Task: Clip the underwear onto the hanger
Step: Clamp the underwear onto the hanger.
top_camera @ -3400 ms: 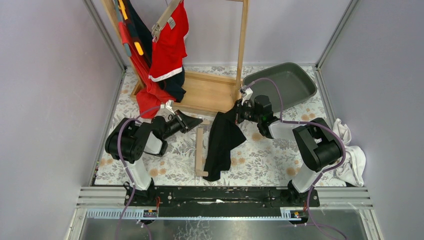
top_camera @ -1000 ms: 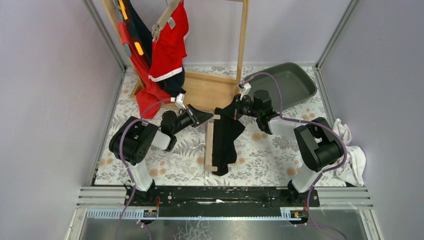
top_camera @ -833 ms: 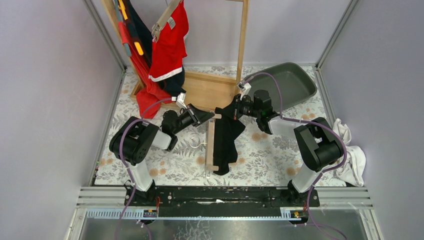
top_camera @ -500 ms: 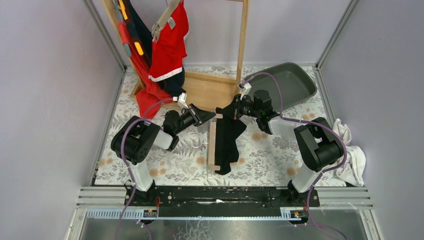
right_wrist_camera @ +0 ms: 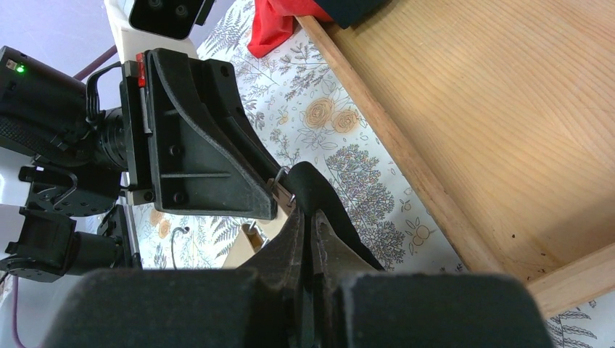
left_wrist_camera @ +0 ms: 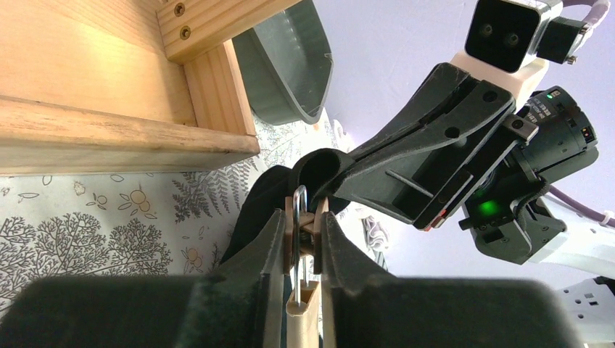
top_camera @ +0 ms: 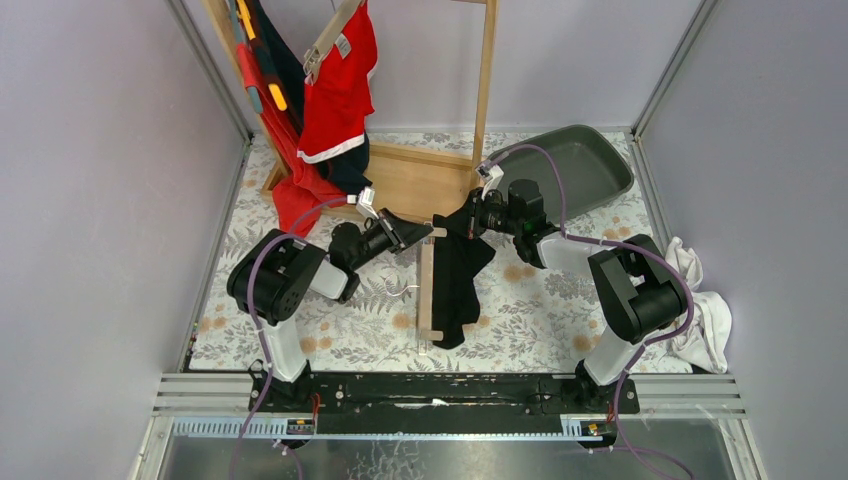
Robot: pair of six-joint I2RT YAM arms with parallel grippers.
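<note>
The wooden hanger hangs tilted over the floral mat, its wire hook pointing left. My left gripper is shut on the hanger's upper clip, squeezing both wooden halves between its fingers. The black underwear drapes down along the right side of the hanger. My right gripper is shut on its top edge, right beside the clip. In the left wrist view the black fabric sits just behind the clip's mouth. Whether the cloth lies inside the clip is hidden.
A wooden rack base stands just behind both grippers, with red and dark garments hanging above it. A grey tub sits at the back right. White cloths lie at the right edge.
My left gripper has shifted right with the clip, closer to the right gripper. The hanger's lower end has swung right, nearer the hanging underwear. The right gripper has risen a little.
</note>
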